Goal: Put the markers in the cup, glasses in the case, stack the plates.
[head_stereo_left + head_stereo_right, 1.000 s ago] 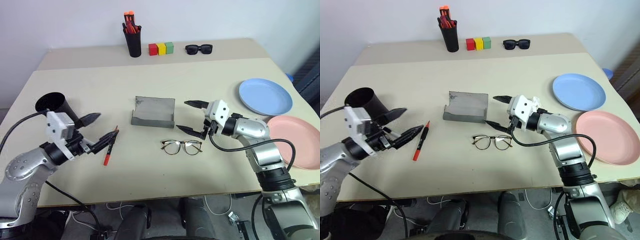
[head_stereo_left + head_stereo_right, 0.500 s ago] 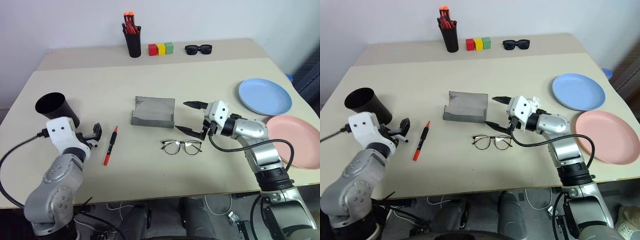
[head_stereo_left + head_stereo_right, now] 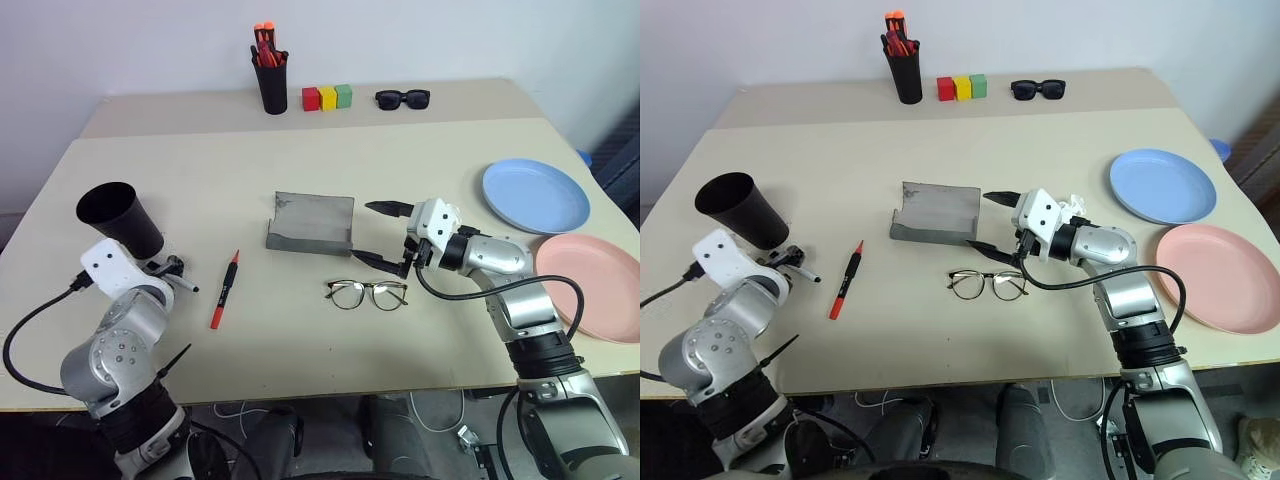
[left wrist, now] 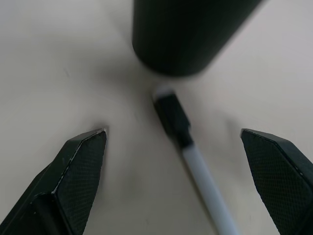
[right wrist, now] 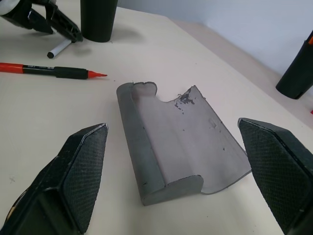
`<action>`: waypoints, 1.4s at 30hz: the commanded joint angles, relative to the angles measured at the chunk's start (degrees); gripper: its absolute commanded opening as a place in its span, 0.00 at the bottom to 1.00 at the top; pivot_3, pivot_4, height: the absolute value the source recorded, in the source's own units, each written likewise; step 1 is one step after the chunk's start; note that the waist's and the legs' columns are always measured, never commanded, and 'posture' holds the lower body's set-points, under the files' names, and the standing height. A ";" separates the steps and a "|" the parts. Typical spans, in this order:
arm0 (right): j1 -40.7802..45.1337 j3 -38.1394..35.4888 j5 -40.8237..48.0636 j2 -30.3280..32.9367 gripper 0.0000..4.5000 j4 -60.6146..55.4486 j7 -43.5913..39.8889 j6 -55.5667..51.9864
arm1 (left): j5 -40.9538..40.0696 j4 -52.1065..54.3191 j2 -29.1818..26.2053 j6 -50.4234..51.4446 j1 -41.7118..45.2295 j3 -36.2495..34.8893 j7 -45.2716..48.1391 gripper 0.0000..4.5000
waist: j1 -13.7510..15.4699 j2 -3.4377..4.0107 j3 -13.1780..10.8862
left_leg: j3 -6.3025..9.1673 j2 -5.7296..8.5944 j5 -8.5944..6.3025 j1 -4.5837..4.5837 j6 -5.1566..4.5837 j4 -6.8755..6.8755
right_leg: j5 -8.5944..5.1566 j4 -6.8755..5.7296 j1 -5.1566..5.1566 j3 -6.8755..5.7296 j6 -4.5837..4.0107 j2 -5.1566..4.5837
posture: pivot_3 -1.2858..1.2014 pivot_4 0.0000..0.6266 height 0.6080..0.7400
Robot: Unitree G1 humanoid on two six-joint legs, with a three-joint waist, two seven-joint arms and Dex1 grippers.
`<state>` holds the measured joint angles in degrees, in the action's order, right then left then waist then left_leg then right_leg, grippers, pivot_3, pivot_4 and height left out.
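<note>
A black cup (image 3: 115,215) stands at the table's left. My left gripper (image 4: 172,132) sits open just in front of its base, its jaws on either side of a white marker (image 4: 195,166) with a black cap that lies on the table. A red marker (image 3: 224,288) lies to the right of that hand. The grey case (image 3: 310,222) lies open at mid-table, and the wire-frame glasses (image 3: 366,293) lie in front of it. My right gripper (image 3: 365,232) hovers open and empty beside the case's right end. The blue plate (image 3: 533,195) and pink plate (image 3: 590,300) lie side by side at the right.
Along the back edge stand a black pen pot (image 3: 270,80) with orange-capped pens, three coloured blocks (image 3: 327,97) and black sunglasses (image 3: 402,98). The pink plate lies close to the table's right front corner.
My left arm has swung down and to the left, away from the red marker, and its gripper has turned toward the cup's base. The right arm has not moved.
</note>
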<state>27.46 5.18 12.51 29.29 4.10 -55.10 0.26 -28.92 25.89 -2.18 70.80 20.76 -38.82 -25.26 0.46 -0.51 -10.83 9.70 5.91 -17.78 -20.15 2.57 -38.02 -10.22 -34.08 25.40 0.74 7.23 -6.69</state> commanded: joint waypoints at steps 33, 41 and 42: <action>-0.85 -3.48 8.80 3.72 1.00 -1.96 -5.67 -9.00 | 2.61 19.03 -14.97 2.72 -5.98 23.84 26.00 0.02 | 0.27 -0.04 -0.01 | -0.01 0.03 -0.08 0.01 -0.15 -0.06 | 0.07 -0.05 -0.04 0.09 0.01 0.00 | 0.52 0.24 1.00; -1.68 -7.66 21.86 5.51 1.00 -10.39 -10.21 -20.17 | 9.71 12.76 -21.29 -26.41 0.67 25.69 33.44 0.02 | -0.18 -0.01 -0.03 | -0.13 -0.08 -0.11 0.01 -0.20 0.00 | 0.11 0.01 0.02 0.10 -0.03 0.04 | 0.52 0.24 1.00; -1.58 -7.98 22.87 5.02 1.00 -11.56 -9.73 -20.79 | 10.97 11.43 -22.59 -29.15 1.58 25.27 33.84 0.02 | -0.14 -0.01 -0.03 | -0.13 -0.09 -0.11 0.00 -0.20 0.00 | 0.11 0.02 0.02 0.10 -0.03 0.04 | 0.52 0.24 1.00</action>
<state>25.51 -1.08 32.51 34.69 -3.88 -64.94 -19.41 -20.07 37.75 -23.52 46.44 21.32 -11.64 7.90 0.32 -0.53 -10.86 9.58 5.81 -17.89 -20.15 2.36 -38.03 -10.11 -34.07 25.42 0.84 7.20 -6.65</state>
